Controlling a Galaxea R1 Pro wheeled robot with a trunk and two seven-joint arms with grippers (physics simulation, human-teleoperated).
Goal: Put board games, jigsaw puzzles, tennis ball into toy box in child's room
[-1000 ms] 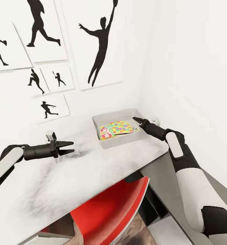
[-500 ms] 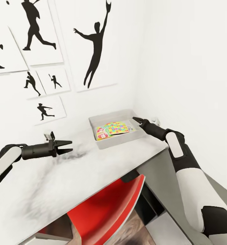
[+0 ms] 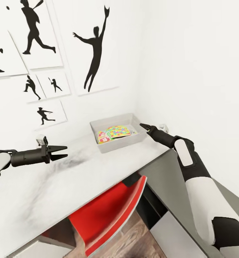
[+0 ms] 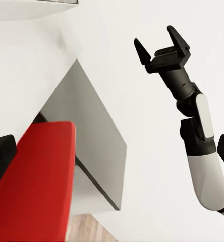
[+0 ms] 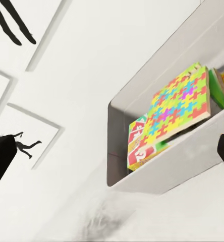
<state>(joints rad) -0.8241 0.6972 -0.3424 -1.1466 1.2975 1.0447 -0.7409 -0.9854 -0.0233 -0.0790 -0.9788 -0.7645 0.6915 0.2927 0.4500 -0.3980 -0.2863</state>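
Sitting in the far corner of the table, the toy box lies just ahead of the right gripper, whose fingers are spread and empty; the left gripper, also spread and empty, hangs well apart. Inside lies a jigsaw puzzle of bright interlocking pieces atop a red-and-green board game.

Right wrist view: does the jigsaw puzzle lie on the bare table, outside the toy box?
No, the jigsaw puzzle lies inside the toy box, atop a board game.
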